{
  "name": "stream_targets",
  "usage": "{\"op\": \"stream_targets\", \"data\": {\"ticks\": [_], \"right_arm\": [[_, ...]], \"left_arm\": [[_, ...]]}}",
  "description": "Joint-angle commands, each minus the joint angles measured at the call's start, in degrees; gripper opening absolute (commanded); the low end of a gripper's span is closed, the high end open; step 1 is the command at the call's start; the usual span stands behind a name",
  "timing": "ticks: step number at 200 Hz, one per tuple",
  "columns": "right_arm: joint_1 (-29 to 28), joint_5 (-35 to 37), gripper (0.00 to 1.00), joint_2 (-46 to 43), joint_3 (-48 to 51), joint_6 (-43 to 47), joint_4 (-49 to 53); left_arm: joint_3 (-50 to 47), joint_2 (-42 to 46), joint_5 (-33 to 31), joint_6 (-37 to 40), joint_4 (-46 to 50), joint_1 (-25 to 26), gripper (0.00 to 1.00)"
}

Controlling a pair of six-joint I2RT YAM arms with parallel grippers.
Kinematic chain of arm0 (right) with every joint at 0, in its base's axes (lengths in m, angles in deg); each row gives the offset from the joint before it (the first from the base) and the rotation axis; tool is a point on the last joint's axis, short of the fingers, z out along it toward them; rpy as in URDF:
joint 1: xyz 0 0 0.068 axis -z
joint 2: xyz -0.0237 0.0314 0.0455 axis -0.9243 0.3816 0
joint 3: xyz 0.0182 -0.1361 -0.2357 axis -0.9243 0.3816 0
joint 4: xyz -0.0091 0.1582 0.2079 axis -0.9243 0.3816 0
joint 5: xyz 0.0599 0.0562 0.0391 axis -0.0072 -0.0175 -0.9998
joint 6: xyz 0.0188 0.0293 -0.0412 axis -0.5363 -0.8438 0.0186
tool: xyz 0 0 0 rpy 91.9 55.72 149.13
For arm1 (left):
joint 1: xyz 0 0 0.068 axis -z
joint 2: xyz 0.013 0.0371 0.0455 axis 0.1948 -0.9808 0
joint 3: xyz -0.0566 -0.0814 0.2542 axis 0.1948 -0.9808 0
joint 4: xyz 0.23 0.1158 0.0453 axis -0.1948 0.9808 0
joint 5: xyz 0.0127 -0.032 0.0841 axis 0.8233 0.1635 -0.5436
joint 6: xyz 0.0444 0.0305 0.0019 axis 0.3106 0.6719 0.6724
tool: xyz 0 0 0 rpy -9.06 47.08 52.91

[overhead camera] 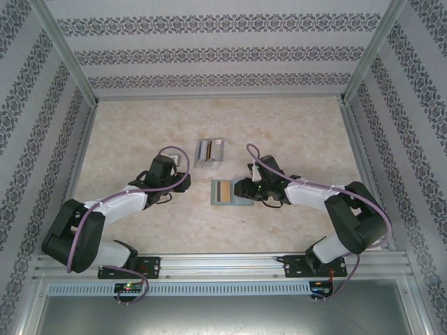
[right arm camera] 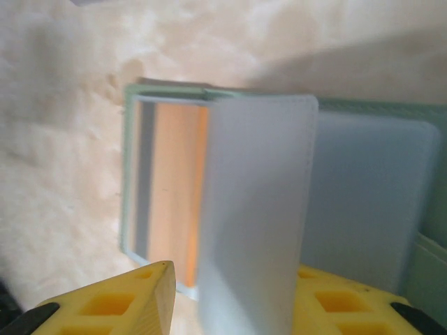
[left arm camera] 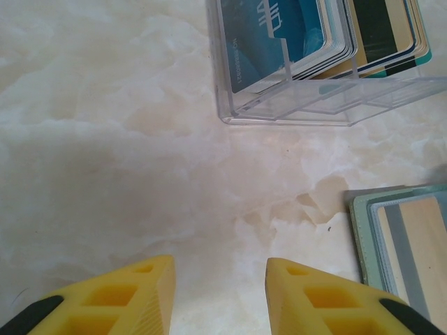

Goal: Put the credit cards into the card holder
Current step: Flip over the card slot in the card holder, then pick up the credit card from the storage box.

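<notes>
Card holder [right arm camera: 363, 188] is laid open with its pale leaf between the right gripper's parted fingers; left gripper [left arm camera: 220, 272] is half-open, empty.

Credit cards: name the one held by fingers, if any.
None; the pale grey sheet between the right fingers is a leaf of the card holder; the tan-striped card lies in the card holder, others in the clear rack.

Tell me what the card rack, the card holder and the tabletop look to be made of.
Card rack: clear rigid plastic, glossy; the cards show through its walls.
Card holder: grey-green and matte, light blue inside, maybe faux leather or fabric.
Tabletop: marble-look surface, smooth with cream veining, possibly a printed laminate.
</notes>
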Motion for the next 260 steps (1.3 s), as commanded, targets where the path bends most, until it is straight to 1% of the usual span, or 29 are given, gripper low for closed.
{"op": "stream_targets", "data": {"ticks": [1, 15, 42, 71, 94, 110, 124, 136, 146, 155, 173, 194, 202, 206, 207, 210, 213, 223, 234, 241, 260], "right_arm": [[0.3, -6.9, 0.43, 1.2, 0.5, -2.9, -8.0], [0.3, -7.6, 0.43, 1.3, 0.6, -3.6, -9.8], [0.1, -8.4, 0.42, 0.0, 0.0, -3.3, -9.4], [-1.9, -9.7, 0.45, 1.3, -2.6, -2.0, -8.8], [-5.0, -9.6, 0.49, 5.2, -5.4, -2.2, -9.6], [-6.0, -10.6, 0.52, 7.9, -7.6, -2.7, -9.6], [-6.1, -10.4, 0.58, 8.1, -8.0, -2.8, -9.6], [-5.6, -9.2, 0.63, 6.9, -8.5, -1.6, -7.8], [-5.1, -7.6, 0.64, 5.4, -9.6, 0.9, -4.0], [-4.8, -4.7, 0.65, 3.8, -11.5, 3.9, 1.0], [-5.1, 4.7, 0.68, 1.1, -15.0, 8.4, 8.8], [-5.4, 13.4, 0.7, 2.9, -21.1, 10.2, 14.2], [-5.5, 15.8, 0.76, 4.0, -23.6, 9.6, 15.1], [-5.6, 16.8, 0.83, 4.7, -24.7, 9.2, 15.3], [-5.7, 17.0, 0.88, 4.8, -25.0, 9.1, 15.4], [-5.8, 17.8, 0.96, 5.4, -25.9, 8.7, 15.6], [-5.9, 18.8, 0.98, 5.9, -27.0, 8.4, 16.0], [-6.3, 22.0, 0.98, 8.2, -30.1, 7.0, 17.4], [-6.0, 23.4, 0.98, 10.8, -33.0, 5.9, 18.3], [-5.6, 23.8, 0.98, 12.1, -34.6, 4.6, 18.5], [-4.5, 21.7, 0.98, 14.1, -36.1, 1.6, 16.6]], "left_arm": [[1.7, -0.1, 0.3, 1.0, 1.4, 0.4, 0.39], [1.9, -0.2, 0.6, 1.1, 1.8, 0.4, 0.39], [1.7, -0.2, 0.1, 1.1, 1.4, 0.4, 0.39], [1.7, -0.4, 0.5, 0.9, 1.1, 0.4, 0.4], [2.1, -0.9, 0.0, 0.9, 1.8, 0.3, 0.52], [1.7, -0.4, -0.9, 0.9, 1.4, 0.4, 0.6], [1.4, 0.2, -2.7, 0.8, 1.4, 0.3, 0.66], [1.6, 0.6, -3.5, 0.9, 2.3, 0.3, 0.69], [1.3, 1.2, -3.7, 1.0, 2.2, 0.3, 0.71], [0.8, 1.9, -4.5, 0.9, 1.9, 0.3, 0.73], [0.8, 2.6, -7.3, 0.3, 3.1, 0.3, 0.77], [0.4, 3.9, -9.0, 0.5, 3.6, 0.3, 0.8], [-0.2, 4.5, -9.5, 0.6, 3.1, 0.3, 0.84], [-0.6, 4.8, -9.8, 0.6, 2.7, 0.3, 0.86], [-0.7, 4.9, -9.9, 0.6, 2.7, 0.3, 0.87], [-0.8, 5.2, -10.0, 0.6, 2.6, 0.3, 0.89], [-0.9, 5.4, -10.2, 0.7, 2.6, 0.3, 0.9], [-1.2, 6.2, -10.3, 0.9, 2.6, 0.3, 0.94], [-1.2, 7.0, -10.3, 1.3, 2.9, 0.3, 1.0], [-1.2, 7.2, -10.8, 1.5, 3.1, 0.3, 1.0], [-0.8, 7.2, -12.5, 1.6, 4.4, 0.3, 1.0]]}}
